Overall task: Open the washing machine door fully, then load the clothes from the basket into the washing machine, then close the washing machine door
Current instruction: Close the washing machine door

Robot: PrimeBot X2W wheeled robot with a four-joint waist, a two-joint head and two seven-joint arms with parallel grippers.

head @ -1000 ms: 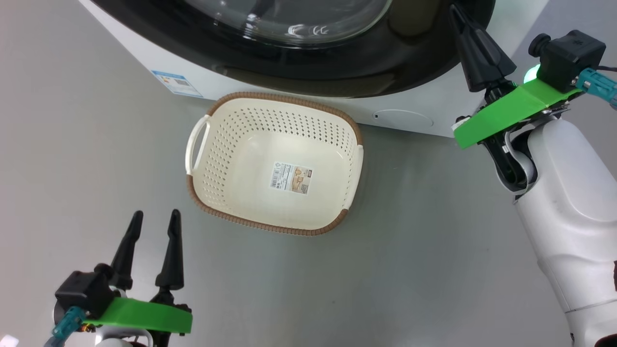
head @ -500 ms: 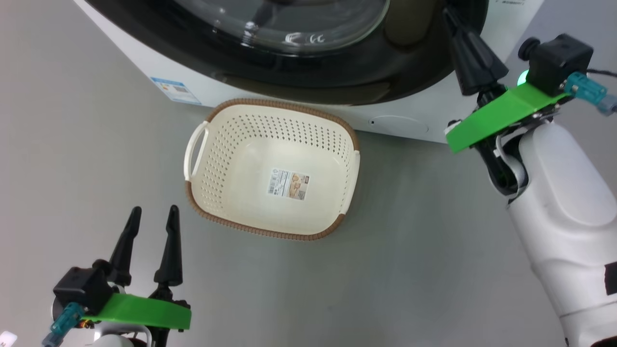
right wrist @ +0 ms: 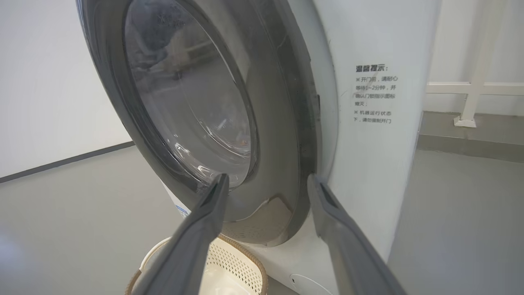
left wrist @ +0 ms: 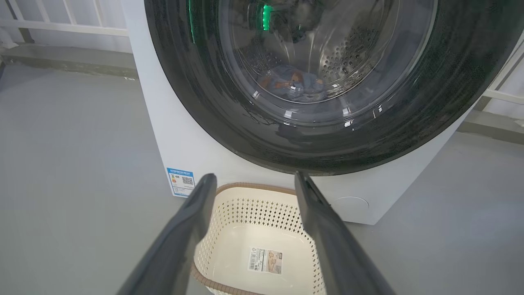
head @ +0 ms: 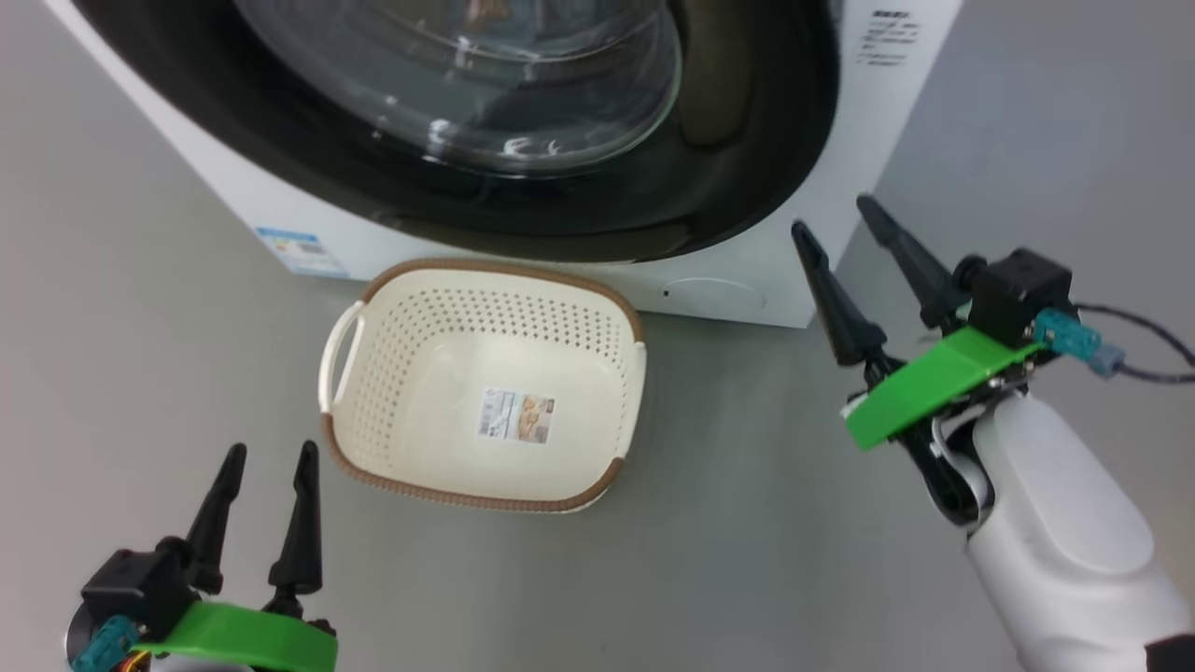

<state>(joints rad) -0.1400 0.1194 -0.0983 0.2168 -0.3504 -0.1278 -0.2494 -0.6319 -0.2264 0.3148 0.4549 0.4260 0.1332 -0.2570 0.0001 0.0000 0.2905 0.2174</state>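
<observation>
The washing machine (head: 878, 131) stands at the top of the head view, and the washing machine door (head: 579, 224) lies against its front. Through the glass the clothes (left wrist: 292, 84) show as a blue heap in the steel drum. In front of the machine the basket (head: 373, 317) sits on the floor holding just a paper label. My left gripper (head: 271, 453) hovers open near the basket's lower left corner. Off to the right of the door's rim (right wrist: 282, 123), my right gripper (head: 831, 215) stands open with nothing between its fingers.
A blue energy sticker (head: 294, 250) and a round lower flap (head: 714, 297) mark the machine's front. White railings (left wrist: 61, 24) run behind the machine. A cable (head: 1148, 359) trails from my right wrist. Grey floor surrounds the basket.
My right gripper has gone from shut to open and drawn back from the door's right edge. The head camera has shifted. The left gripper stays open.
</observation>
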